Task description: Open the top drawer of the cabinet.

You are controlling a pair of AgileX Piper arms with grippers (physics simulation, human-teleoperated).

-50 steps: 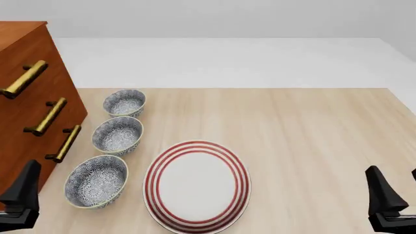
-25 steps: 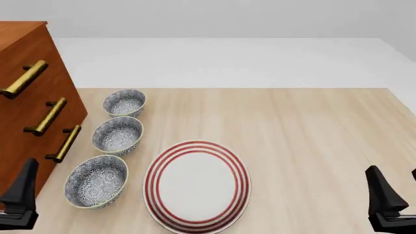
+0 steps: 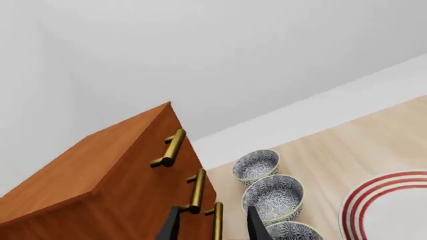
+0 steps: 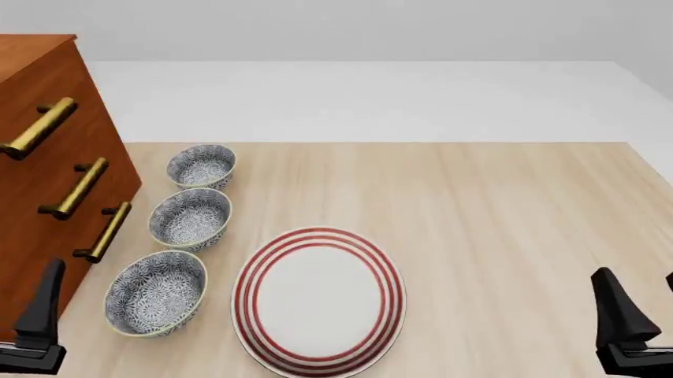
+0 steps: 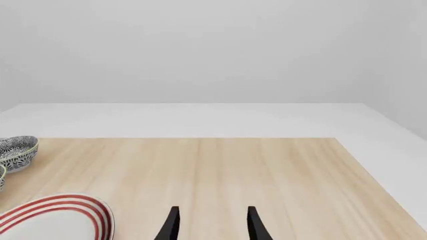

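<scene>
Left gripper [image 4: 40, 319] shifted slightly right since earlier frames, fingers spread, empty. Right gripper [image 5: 211, 225] likewise spread. Top drawer [image 3: 170, 148] shut, uppermost in cabinet [image 4: 47, 169] at table's left (left wrist and front views show cabinet's top face).

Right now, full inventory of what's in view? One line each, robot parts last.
cabinet: 1, reddish-brown wood, far left of the table, three stacked drawers, all shut.
top drawer: 1, reddish-brown, uppermost of the three.
handles: 3, gold bars, one per drawer.
bowls: 3, blue-and-white patterned, in a row beside the cabinet's front.
plate: 1, white with red rings, right of the nearest bowl.
table: 1, light wood.
left gripper: black, open, holding nothing, pointed at the cabinet's lower handles.
right gripper: black, open, holding nothing, over bare table.
</scene>
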